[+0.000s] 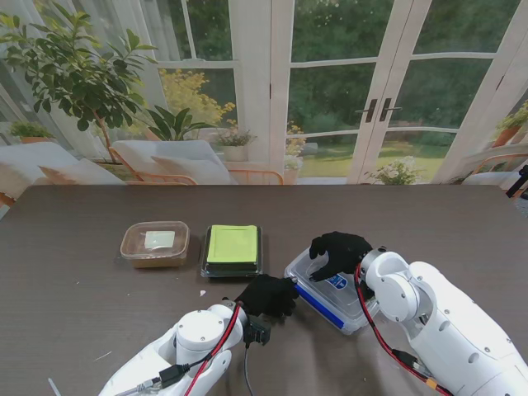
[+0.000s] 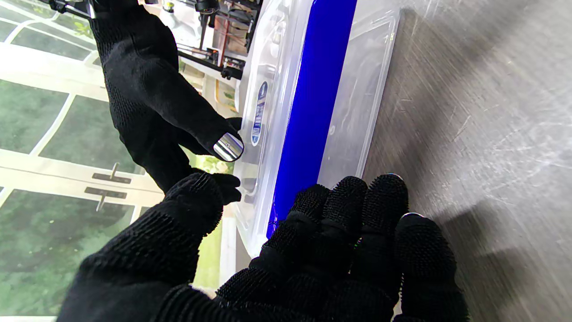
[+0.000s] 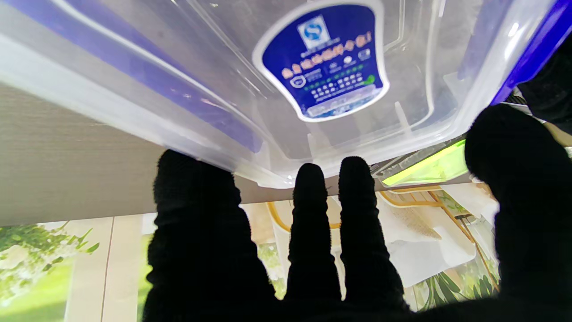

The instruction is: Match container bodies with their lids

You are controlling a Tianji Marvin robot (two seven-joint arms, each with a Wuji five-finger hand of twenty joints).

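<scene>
Closest to me, my left hand (image 1: 268, 295) presses its fingertips (image 2: 353, 197) against the near left corner of the clear box (image 1: 351, 313), fingers together, thumb apart, gripping nothing that I can make out. My right hand (image 1: 338, 252) lies spread on the box's clear lid (image 1: 318, 272), fingers reaching over its far edge; whether it grips that edge I cannot tell. A blue strip (image 2: 313, 103) runs along the box under the lid. The box sits right of centre on the dark table (image 1: 82, 322), with bare room to its right and beyond it. Just left of it stands a black tray with a green lid (image 1: 233, 250), and farther left, a little apart, a brown tub (image 1: 155, 244). My right hand covers part of the box's far right side. The lid's blue label (image 3: 324, 62) carries small print too fine to read.
</scene>
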